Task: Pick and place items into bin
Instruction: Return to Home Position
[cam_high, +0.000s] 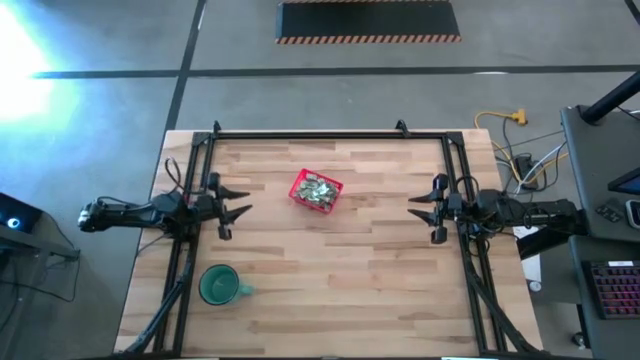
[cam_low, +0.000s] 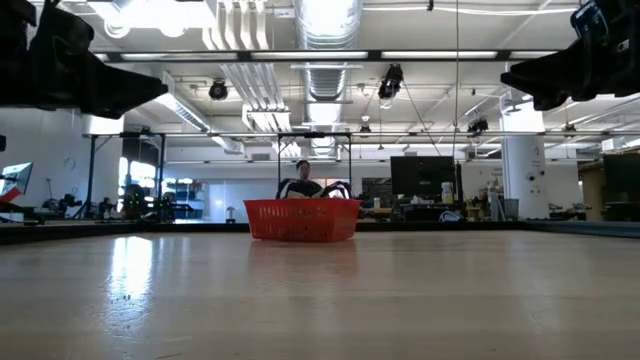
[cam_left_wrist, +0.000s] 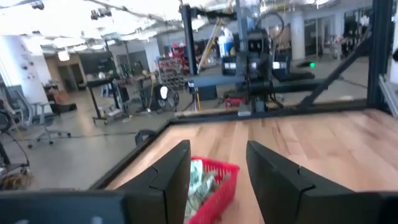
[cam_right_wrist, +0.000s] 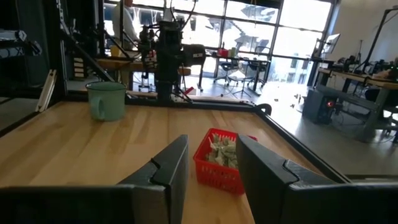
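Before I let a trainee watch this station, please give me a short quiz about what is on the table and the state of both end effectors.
1. True or false: the green mug stands on the table, outside the red basket.
2. Where do the wrapped packets lie? A: in the red basket; B: in the mug; C: scattered over the table.
3. Fill the gap: the left end effector and the right end effector are both ____ and hold nothing.
Key: 1 true; 2 A; 3 open.

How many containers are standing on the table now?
2. The red basket sits near the middle; the green mug stands apart, to the left. None seems hidden.
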